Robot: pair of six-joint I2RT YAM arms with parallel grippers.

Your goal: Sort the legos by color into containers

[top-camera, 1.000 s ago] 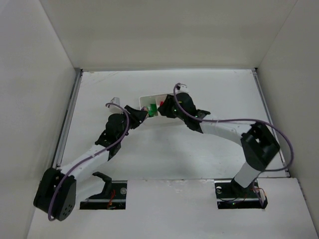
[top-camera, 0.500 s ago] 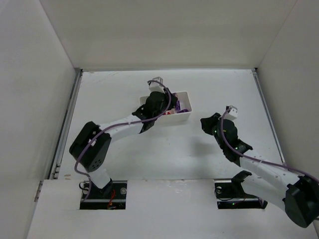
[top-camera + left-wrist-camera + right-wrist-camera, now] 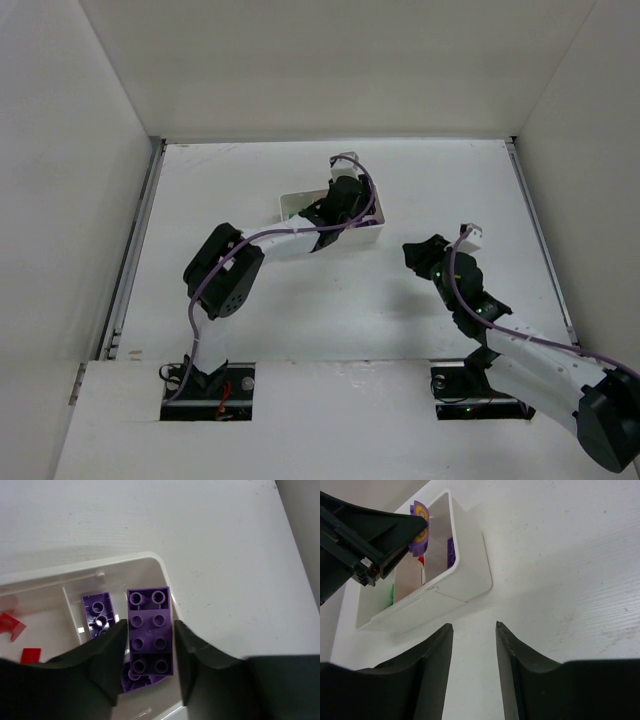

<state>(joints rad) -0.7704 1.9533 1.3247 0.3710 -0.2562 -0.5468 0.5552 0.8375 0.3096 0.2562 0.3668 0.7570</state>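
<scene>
The left gripper [image 3: 149, 647] is letting go of a purple brick [image 3: 150, 625] flat between its fingers, over the end compartment of the tray [image 3: 159, 559]. A second purple brick [image 3: 98, 614] lies down in there, at the first one's 9 o'clock. Red bits [image 3: 10, 625] sit one compartment over (green pieces [image 3: 393, 592] beyond that). The right gripper [image 3: 474, 630] is spread and holds nothing. It hovers over the table [image 3: 560, 555] at the tray's 4 o'clock, seen from above.
</scene>
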